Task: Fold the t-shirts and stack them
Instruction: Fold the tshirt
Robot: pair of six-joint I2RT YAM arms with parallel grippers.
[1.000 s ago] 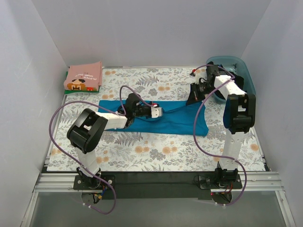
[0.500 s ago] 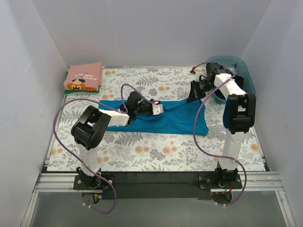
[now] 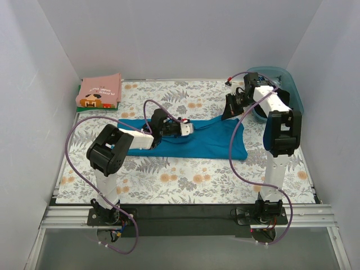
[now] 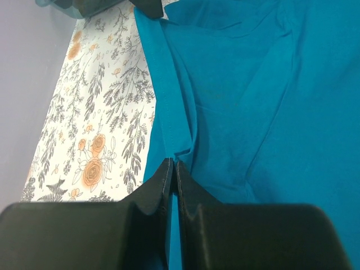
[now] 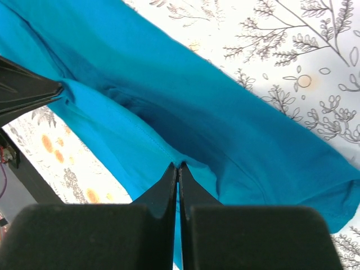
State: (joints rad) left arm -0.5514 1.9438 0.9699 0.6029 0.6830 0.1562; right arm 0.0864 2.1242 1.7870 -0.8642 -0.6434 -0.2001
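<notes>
Right now the teal-blue t-shirt (image 3: 202,145) is lying stretched sideways across the middle of the floral table covering (image 3: 185,180). The left gripper (image 4: 171,167) is pinching the shirt's edge near its middle, jaws closed tight on a fold of cloth. The right gripper (image 5: 178,167) is clamping a hemmed fold nearer the shirt's right end (neither pair of fingers is showing any gap). At the back left corner, a folded pink t-shirt (image 3: 100,91) with pixel-art print is sitting on a green one (image 3: 79,104). A translucent blue tub (image 3: 293,95) is standing at the far right.
</notes>
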